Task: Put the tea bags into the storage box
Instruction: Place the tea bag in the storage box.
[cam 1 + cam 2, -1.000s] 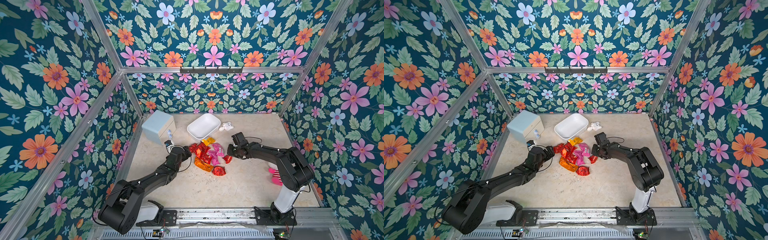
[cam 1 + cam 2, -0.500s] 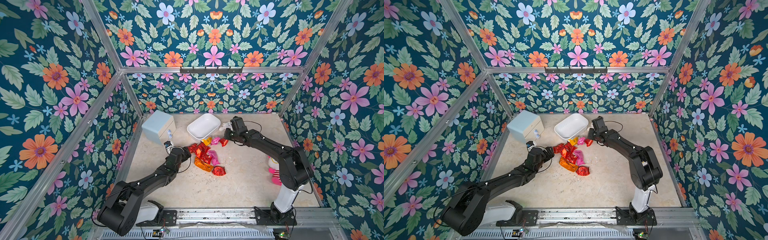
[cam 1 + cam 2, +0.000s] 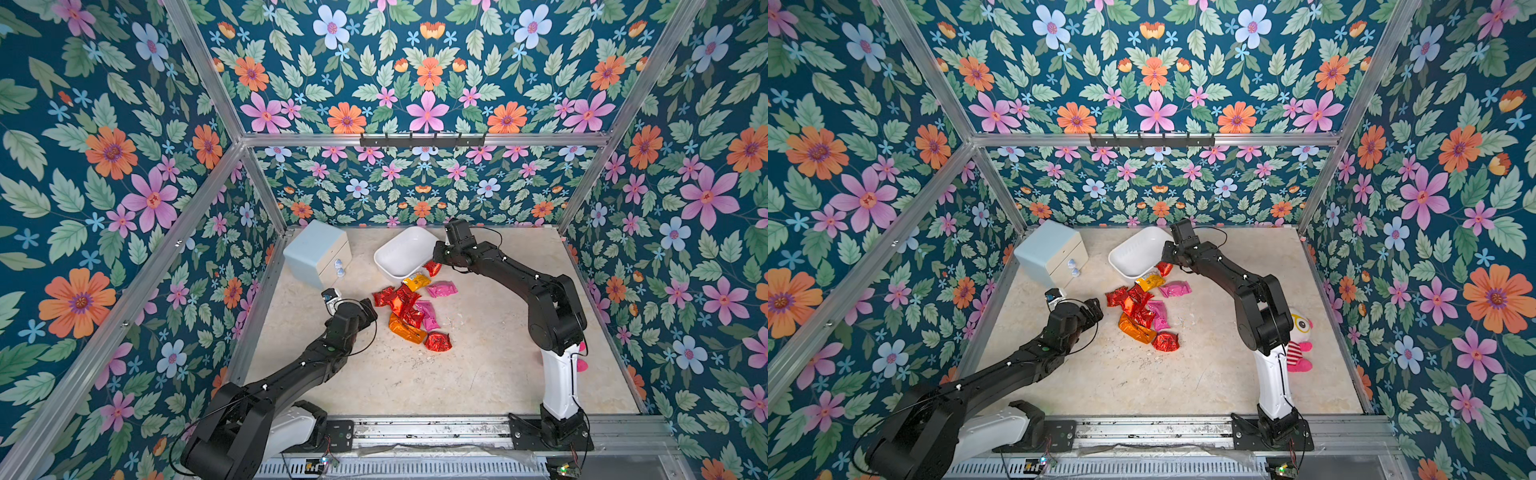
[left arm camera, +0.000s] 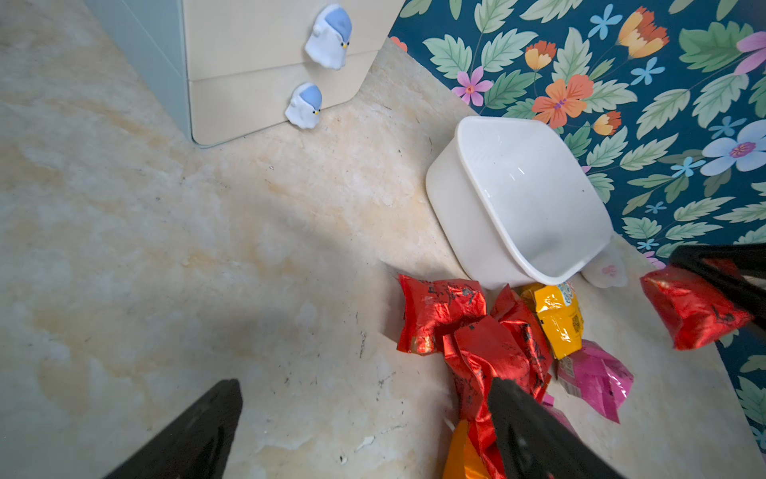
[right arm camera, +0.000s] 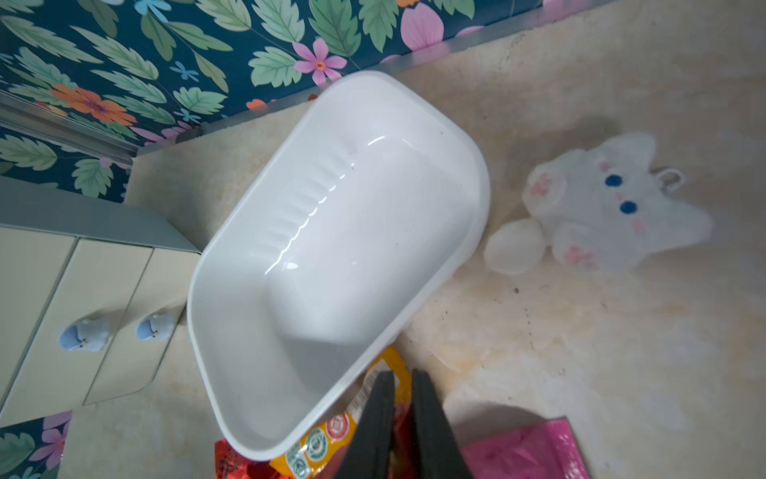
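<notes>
The storage box (image 3: 401,251) (image 3: 1136,253) is a white bin with nothing in it, standing at the back of the table. Several red, pink and orange tea bags (image 3: 409,309) (image 3: 1142,309) lie in a pile just in front of it. My right gripper (image 5: 400,375) (image 3: 436,262) is shut on a red tea bag (image 3: 432,268) (image 4: 692,311), held in the air beside the box's near right corner, over a yellow bag (image 5: 327,439). My left gripper (image 4: 364,383) (image 3: 370,309) stands open, low at the pile's left edge, with bare table between its fingers.
A pale blue drawer cabinet (image 3: 316,253) stands left of the box. A white plush rabbit (image 5: 601,207) lies right of the box, behind my right arm. A striped doll with pink feet (image 3: 1298,336) sits by the right arm's base.
My right gripper has lifted a red tea bag off the pile's right side and carried it back to the box's near corner. The left arm has barely moved.
</notes>
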You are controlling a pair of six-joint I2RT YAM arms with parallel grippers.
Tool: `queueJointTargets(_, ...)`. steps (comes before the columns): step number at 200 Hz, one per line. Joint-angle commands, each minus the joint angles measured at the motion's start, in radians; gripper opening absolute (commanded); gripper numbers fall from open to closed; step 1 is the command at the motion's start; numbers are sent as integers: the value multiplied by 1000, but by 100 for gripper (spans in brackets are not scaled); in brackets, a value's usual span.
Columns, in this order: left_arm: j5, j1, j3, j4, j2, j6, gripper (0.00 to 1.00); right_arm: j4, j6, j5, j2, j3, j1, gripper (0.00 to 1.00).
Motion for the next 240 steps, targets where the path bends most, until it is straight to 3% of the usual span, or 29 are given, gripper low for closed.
queueJointTargets(1,9,1,17,-4,22,26,99,95,37,-57,55,53,8,14)
queueJointTargets(33,35,1,18,11,54,-3,99,107,48,-75,187,217,29,14)
queueJointTargets(83,34,1,8,-4,46,0,99,-43,41,-47,368,448,46,20)
queueJointTargets(129,22,1,0,-7,39,4,99,-43,35,-13,322,331,56,25)
queueJointTargets(156,25,1,4,-7,41,1,99,-22,33,-17,273,262,58,43)
queueJointTargets(170,28,0,5,-6,43,-2,99,-11,31,-16,237,233,61,48)
queueJointTargets(240,38,1,23,-10,51,-2,99,-29,27,-23,-12,30,65,53)
